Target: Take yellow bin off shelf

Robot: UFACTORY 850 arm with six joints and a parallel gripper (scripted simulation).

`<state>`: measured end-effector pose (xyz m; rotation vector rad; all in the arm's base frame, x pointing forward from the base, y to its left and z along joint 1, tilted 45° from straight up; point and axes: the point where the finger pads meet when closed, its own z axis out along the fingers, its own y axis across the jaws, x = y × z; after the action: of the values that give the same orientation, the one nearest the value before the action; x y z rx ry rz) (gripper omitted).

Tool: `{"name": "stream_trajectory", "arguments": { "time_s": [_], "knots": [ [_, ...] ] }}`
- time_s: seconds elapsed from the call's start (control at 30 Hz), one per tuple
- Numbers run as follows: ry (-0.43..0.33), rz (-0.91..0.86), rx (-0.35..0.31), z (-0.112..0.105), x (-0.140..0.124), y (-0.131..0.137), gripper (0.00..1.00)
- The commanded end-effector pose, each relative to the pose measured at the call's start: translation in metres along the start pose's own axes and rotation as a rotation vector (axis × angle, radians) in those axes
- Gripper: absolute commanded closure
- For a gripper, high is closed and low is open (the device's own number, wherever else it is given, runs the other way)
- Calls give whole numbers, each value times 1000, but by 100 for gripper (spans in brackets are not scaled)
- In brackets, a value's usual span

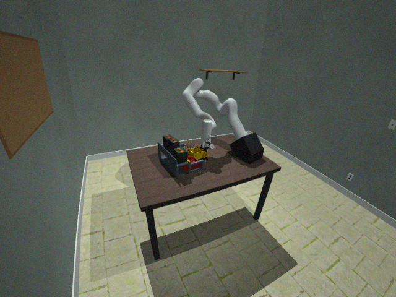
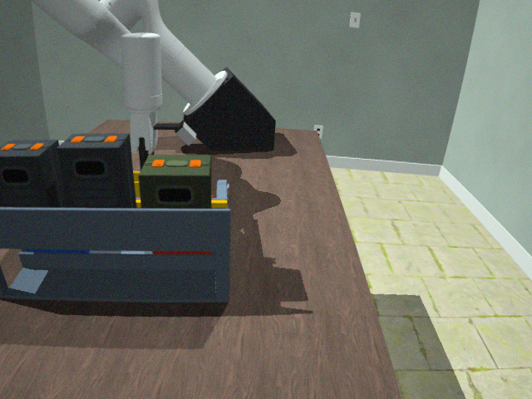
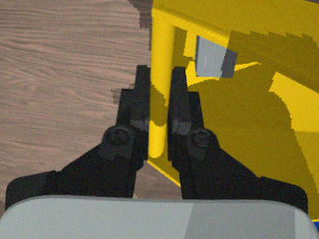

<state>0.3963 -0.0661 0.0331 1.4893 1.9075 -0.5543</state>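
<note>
The black two-fingered tool (image 3: 159, 103) pinches one thin side wall of the yellow open plastic bin (image 3: 246, 94), which hangs beside the grey metal shelf (image 1: 169, 163), above the dark wooden surface (image 1: 204, 182). A single-wall grip may let the bin swing or tip, spilling its grey block part (image 3: 214, 58), or slip free before its base sits flat.
</note>
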Motion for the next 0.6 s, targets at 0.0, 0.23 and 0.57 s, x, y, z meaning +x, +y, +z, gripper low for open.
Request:
{"name": "stream_trajectory", "arguments": {
  "time_s": [0.0,0.23,0.57],
  "knots": [
    [0,0,-1,0,0,0,100],
    [0,0,-1,2,0,0,100],
    [0,0,-1,3,0,0,100]
  ]
}}
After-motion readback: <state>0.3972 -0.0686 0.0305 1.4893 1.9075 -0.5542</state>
